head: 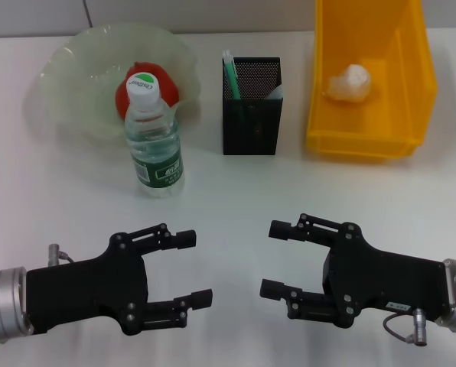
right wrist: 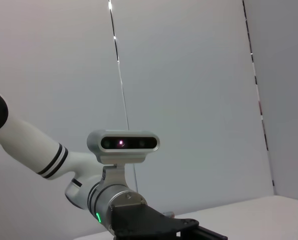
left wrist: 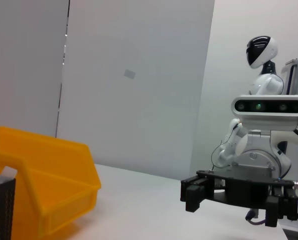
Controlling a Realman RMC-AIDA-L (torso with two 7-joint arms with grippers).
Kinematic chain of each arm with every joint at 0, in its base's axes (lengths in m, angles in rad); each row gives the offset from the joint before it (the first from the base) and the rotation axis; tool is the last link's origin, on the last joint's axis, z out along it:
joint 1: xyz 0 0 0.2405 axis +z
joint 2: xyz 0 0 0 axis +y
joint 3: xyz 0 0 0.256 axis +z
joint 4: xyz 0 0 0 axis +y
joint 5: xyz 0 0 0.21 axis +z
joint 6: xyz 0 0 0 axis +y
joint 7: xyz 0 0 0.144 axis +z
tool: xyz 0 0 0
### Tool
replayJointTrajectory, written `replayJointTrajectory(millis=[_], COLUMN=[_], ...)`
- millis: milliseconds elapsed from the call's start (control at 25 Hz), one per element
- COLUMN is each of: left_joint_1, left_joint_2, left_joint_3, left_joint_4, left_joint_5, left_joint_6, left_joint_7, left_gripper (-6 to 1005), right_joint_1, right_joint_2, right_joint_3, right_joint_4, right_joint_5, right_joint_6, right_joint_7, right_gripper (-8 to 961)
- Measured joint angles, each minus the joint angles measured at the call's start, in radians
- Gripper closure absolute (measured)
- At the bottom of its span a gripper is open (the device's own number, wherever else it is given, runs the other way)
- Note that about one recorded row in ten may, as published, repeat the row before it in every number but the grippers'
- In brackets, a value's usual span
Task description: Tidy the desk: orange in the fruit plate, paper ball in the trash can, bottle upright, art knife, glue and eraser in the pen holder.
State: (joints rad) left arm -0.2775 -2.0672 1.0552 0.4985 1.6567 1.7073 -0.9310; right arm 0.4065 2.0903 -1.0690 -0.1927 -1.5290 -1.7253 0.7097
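Hovering low over the near edge of the worktop [head: 228, 206], the left hand [head: 193, 269] and right hand [head: 278, 258] face each other, both released and grasping nothing. Beyond the left hand, the bottle [head: 151, 138] stands upright, just in front of the fruit plate [head: 75, 76] containing the orange [head: 167, 86]. Farther along, the pen holder [head: 251, 122] stands centrally; the paper ball [head: 350, 82] lies inside the yellow bin [head: 412, 84].

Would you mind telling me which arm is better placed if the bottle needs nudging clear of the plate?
Probably left: the left gripper sits open on the same side as the upright bottle and plate. The right gripper, also open, would have to cross over.
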Motion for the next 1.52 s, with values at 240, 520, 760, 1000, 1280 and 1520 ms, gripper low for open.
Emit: replayJointTrajectory(millis=[240,520,760,1000,1280,1520], left_joint_1=[0.0,0.0,0.0,-0.001,0.001,0.012], left_joint_2=[-0.001,-0.002,-0.002,-0.002,0.003,0.014], left_joint_3=[0.001,0.0,0.0,-0.001,-0.001,0.005], left_joint_4=[-0.001,-0.003,-0.003,-0.002,0.008,0.092], left_joint_5=[-0.002,-0.003,-0.003,-0.004,0.0,0.009], left_joint_6=[-0.001,0.003,0.003,0.003,0.011,0.028], left_joint_7=[0.003,0.003,0.003,0.003,-0.007,-0.104], left_gripper=[197,197,197,197,197,197], right_joint_1=[0.001,0.012,0.036,0.043,0.05,0.061], right_joint_2=[0.002,0.002,0.002,0.002,-0.005,-0.009], right_joint_3=[0.0,0.001,0.002,0.001,0.001,-0.01], right_joint_4=[0.003,0.01,0.04,0.051,0.041,-0.038], right_joint_5=[0.0,0.003,0.004,0.004,0.004,-0.027], right_joint_6=[0.002,0.002,0.009,0.011,0.012,0.034], right_joint_7=[-0.002,-0.003,-0.01,-0.015,-0.002,0.105], right_gripper=[213,213,213,213,213,213])
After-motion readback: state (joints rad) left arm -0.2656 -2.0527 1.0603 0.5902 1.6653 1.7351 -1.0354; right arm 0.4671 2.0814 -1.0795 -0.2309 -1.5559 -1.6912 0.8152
